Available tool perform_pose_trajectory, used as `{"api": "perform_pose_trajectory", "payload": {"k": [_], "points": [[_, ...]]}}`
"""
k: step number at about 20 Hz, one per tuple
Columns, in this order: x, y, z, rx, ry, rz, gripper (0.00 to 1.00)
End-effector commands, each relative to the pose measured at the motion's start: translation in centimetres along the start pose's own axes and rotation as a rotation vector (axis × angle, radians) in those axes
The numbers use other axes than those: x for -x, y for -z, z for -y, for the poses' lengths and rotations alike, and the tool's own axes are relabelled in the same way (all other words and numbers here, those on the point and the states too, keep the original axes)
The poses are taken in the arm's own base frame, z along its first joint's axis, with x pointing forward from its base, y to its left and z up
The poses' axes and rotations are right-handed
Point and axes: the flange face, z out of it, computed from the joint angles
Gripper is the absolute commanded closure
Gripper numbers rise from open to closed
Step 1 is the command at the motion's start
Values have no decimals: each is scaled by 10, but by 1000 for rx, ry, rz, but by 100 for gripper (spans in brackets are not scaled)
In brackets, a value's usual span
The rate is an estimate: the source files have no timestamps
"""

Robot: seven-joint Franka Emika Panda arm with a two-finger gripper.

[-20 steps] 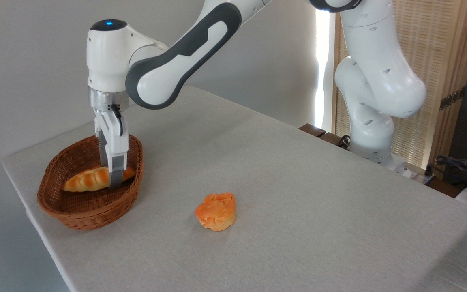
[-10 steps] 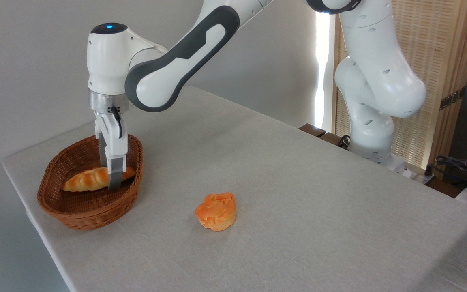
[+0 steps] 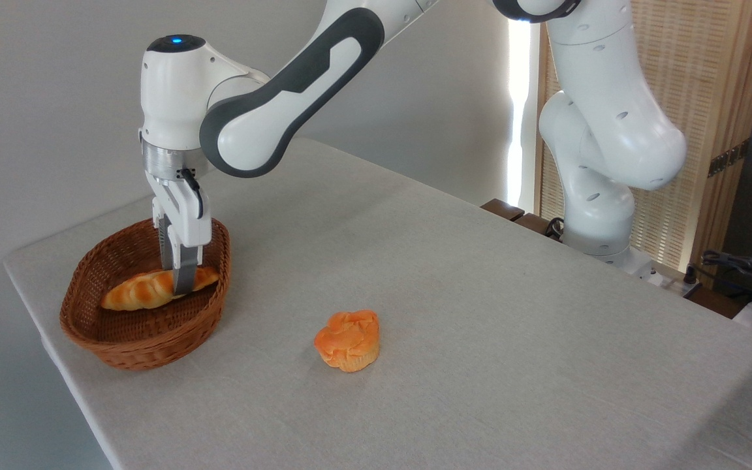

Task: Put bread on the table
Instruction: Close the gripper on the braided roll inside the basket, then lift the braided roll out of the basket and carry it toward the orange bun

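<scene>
1. The bread lies inside the wicker basket, at about nine o'clock on the desk, its long axis running from eight o'clock to two o'clock.
2. The tool points straight down into the basket, its fingers still closing around the bread's two o'clock end.
3. That end looks slightly raised; the eight o'clock end sits low against the basket's weave.
4. A round orange bun rests on the bare cloth at about four o'clock from the basket, well apart from it.
5. The arm's base stands off the desk's two o'clock edge.
</scene>
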Motion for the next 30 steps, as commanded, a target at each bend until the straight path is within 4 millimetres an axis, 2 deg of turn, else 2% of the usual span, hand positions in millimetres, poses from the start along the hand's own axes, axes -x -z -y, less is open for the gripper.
{"api": "perform_pose_trajectory", "payload": {"k": [1,5,12,16,18,20,23,27,30], "points": [[-3,8,2,-16,51,-25,90],[-6,17,5,-22,59,-41,98],[-3,24,13,-30,70,-45,98],[-5,37,17,-45,74,-63,100],[-5,57,21,-29,106,-60,100],[0,85,38,4,153,-28,100],[4,120,37,49,110,94,100],[40,164,41,95,-60,223,95],[84,180,34,199,-259,347,88]]}}
